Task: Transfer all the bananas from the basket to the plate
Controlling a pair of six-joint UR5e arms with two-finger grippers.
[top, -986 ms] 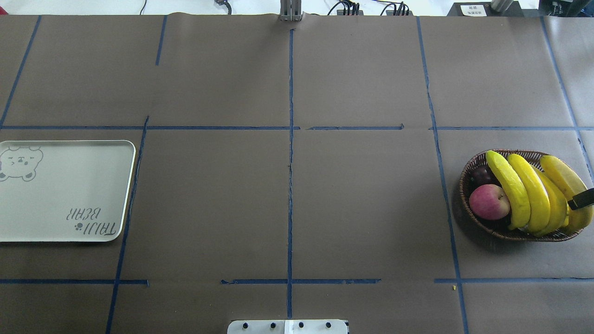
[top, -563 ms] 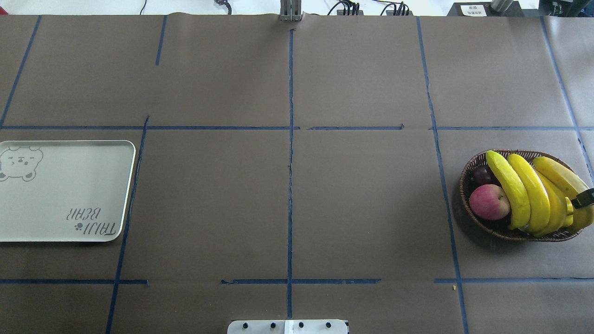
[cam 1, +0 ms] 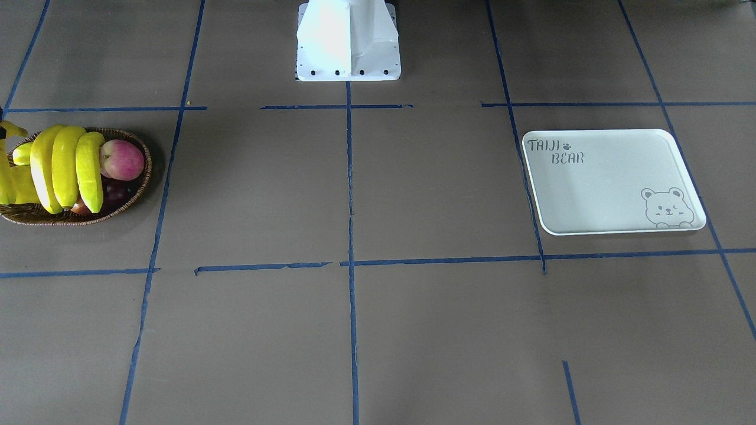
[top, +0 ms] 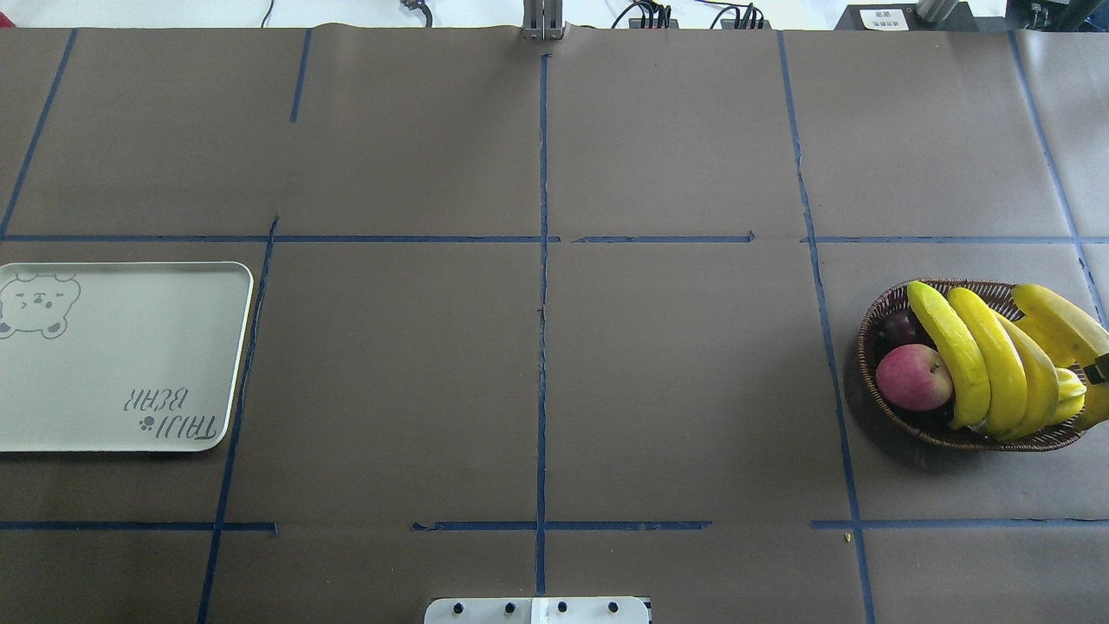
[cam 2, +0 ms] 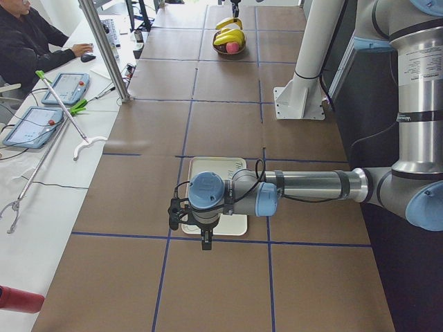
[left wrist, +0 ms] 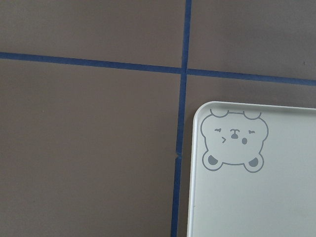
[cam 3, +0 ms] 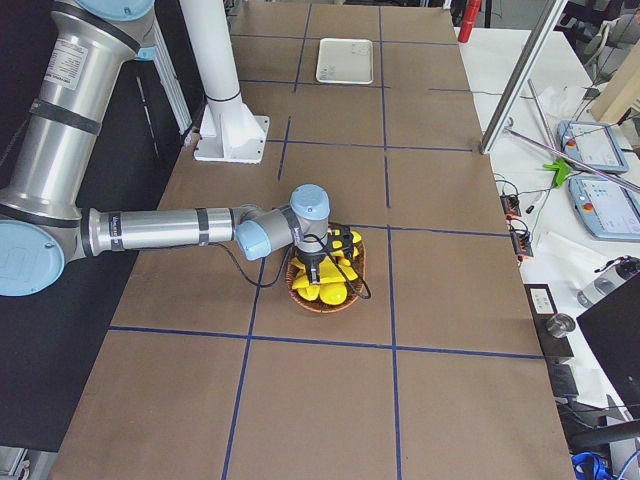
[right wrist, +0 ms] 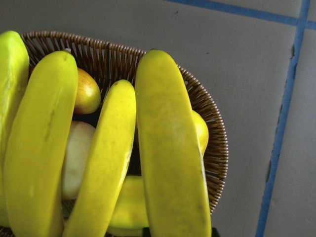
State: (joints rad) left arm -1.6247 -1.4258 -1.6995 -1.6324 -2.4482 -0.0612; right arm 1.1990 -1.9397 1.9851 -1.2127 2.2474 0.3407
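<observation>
The wicker basket (top: 873,338) at the table's right holds three bananas (top: 957,351) lying side by side. A fourth banana (top: 1059,319) is raised over the basket's right rim and runs off the overhead view's edge. My right gripper (top: 1101,371) shows only as a dark tip on that banana and is shut on it. In the right wrist view this banana (right wrist: 170,158) fills the middle and runs down to the bottom edge. The plate (top: 121,360) lies bare at the far left. My left gripper (cam 2: 206,239) hangs over the plate's outer edge; I cannot tell whether it is open or shut.
A red-pink apple (top: 913,377), a dark fruit (top: 901,328) and a short yellow fruit (top: 1071,394) also lie in the basket. The robot's white base (cam 1: 348,47) stands at the table's middle edge. A person (cam 2: 31,41) sits at a side desk.
The right gripper has closed on the rightmost banana and lifted it slightly. A short yellow fruit now shows beneath it.
</observation>
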